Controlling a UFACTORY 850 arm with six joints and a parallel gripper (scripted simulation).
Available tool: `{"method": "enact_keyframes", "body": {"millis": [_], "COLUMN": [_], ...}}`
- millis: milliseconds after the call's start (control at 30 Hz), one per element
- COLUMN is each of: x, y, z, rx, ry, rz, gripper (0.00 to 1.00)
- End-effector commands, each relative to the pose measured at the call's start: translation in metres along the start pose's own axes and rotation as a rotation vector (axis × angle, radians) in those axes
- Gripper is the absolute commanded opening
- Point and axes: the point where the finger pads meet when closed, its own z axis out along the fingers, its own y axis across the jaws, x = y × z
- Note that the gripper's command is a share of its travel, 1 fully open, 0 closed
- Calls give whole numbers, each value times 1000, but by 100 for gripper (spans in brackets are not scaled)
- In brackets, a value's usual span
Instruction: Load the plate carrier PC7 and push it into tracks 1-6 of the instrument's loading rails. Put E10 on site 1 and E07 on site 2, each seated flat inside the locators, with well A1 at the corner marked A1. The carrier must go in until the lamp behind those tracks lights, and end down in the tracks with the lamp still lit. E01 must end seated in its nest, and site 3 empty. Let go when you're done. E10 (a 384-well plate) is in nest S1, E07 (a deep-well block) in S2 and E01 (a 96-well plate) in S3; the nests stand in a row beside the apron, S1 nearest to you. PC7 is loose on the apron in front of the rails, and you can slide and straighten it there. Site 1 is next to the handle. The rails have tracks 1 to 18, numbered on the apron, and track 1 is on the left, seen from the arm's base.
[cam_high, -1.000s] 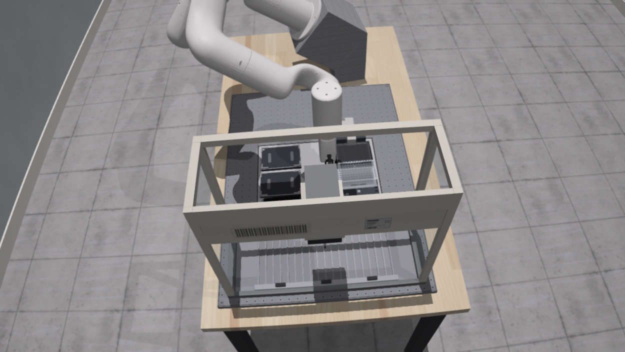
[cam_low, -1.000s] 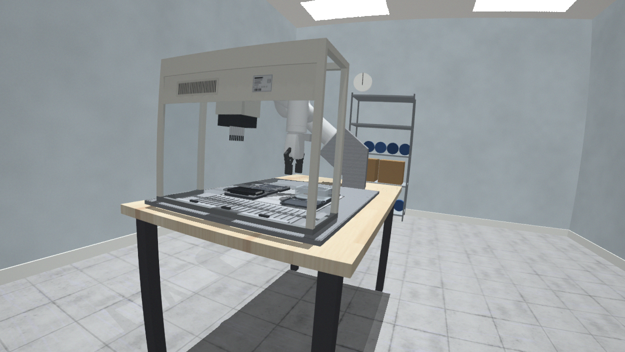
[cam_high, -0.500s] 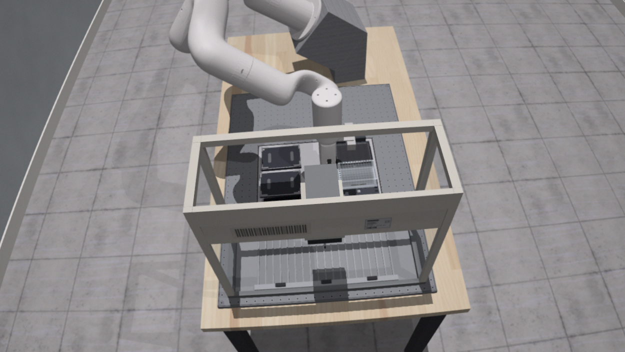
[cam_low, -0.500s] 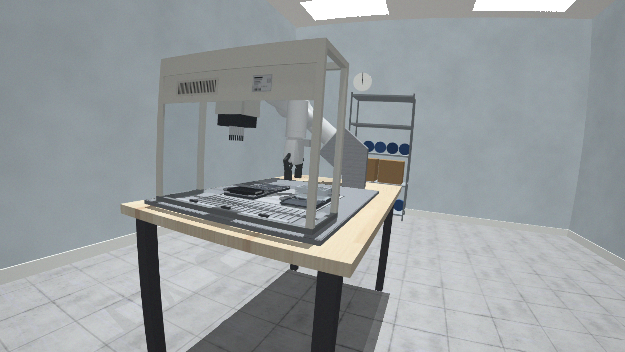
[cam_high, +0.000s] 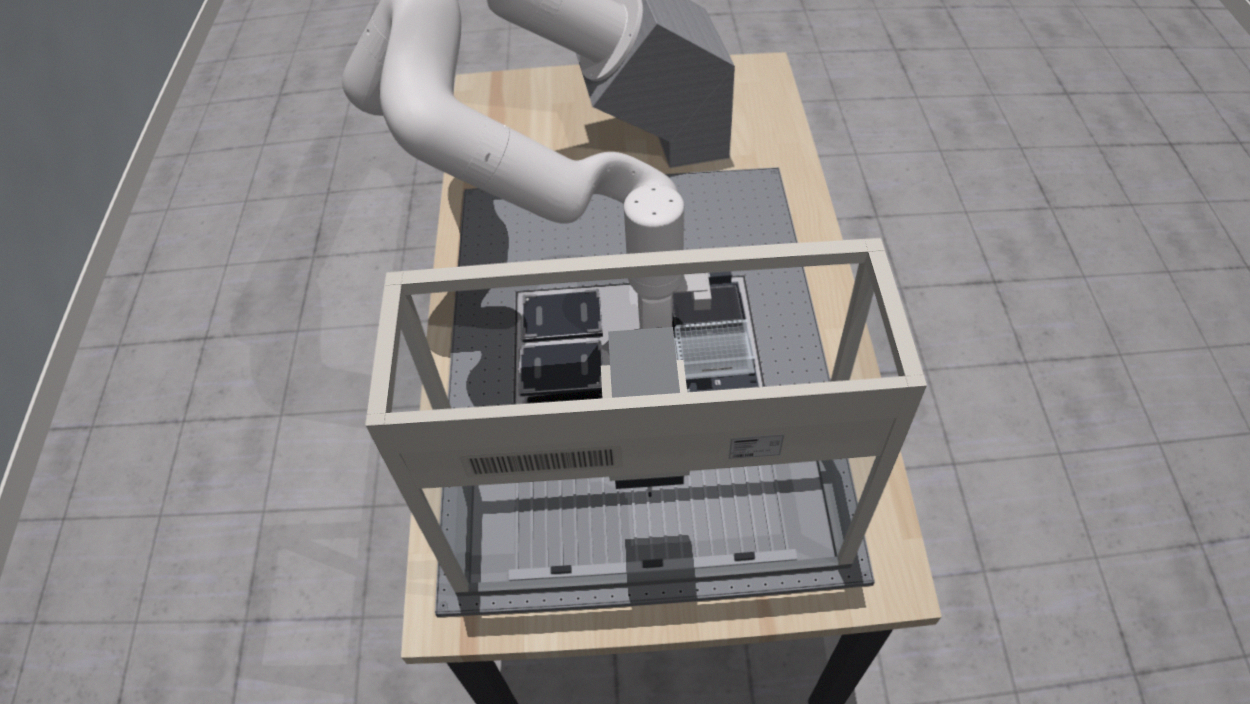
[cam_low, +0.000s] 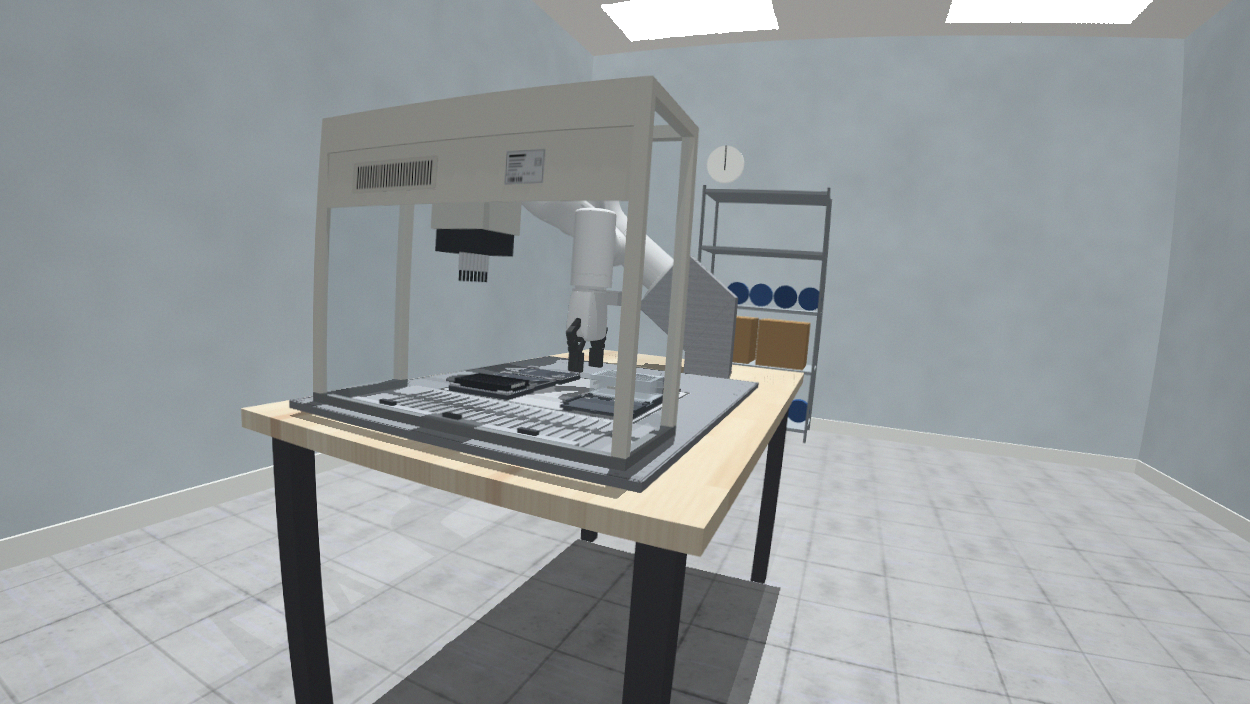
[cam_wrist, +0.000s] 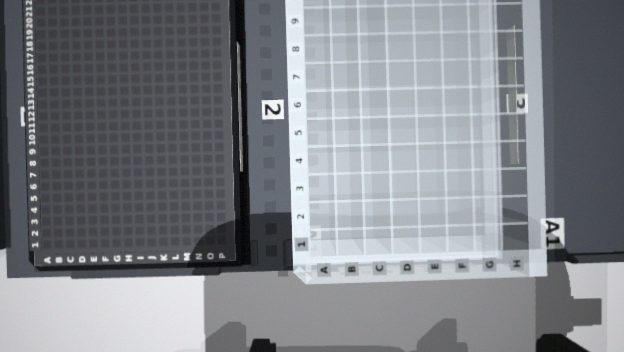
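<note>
1. Claw (cam_low: 586, 354) is wide open, nothing between the fingers; it points straight down, low over the apron beside PC7 (cam_wrist: 268, 60).
2. Wrist view: only the dark fingertips show, at the bottom edge, over the pale apron (cam_wrist: 100, 310) just off PC7's long side.
3. PC7 lies on the apron in front of the rails (cam_high: 612, 524), not in the tracks.
4. E10 (cam_wrist: 132, 130), the dark 384-well plate, sits on PC7 on the side away from the label "A1" (cam_wrist: 552, 233). Row letters A–P run along its edge nearest the claw.
5. E07 (cam_wrist: 405, 135), the clear deep-well block, sits next to E10 on PC7; the site label "2" (cam_wrist: 272, 109) lies in the gap between them.
6. E07 looks square with PC7's edges. Whether it is seated flat in the locators I cannot tell.
7. E07's column 1 / row A corner is on the E10 side; the "A1" label is at its row H corner.
8. PC7 surface beyond E07, away from E10, is bare dark grey.
9. Top view: two dark nests (cam_high: 561, 313) lie across the apron from PC7; the instrument frame (cam_high: 647, 411) hides anything further. E01 cannot be made out.
10. Instrument frame stands on the wooden worktop (cam_low: 682, 498).
</note>
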Motion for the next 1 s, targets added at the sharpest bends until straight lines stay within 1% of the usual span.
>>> {"method": "enact_keyframes", "body": {"millis": [0,467,800,967], "x": [0,0,0,0], "y": [1,1,1,1], "z": [4,27,27,31], "rx": [-1,-1,-1,-1], "ry": [0,0,0,0], "rz": [0,0,0,0], "gripper": [100,100,100,100]}}
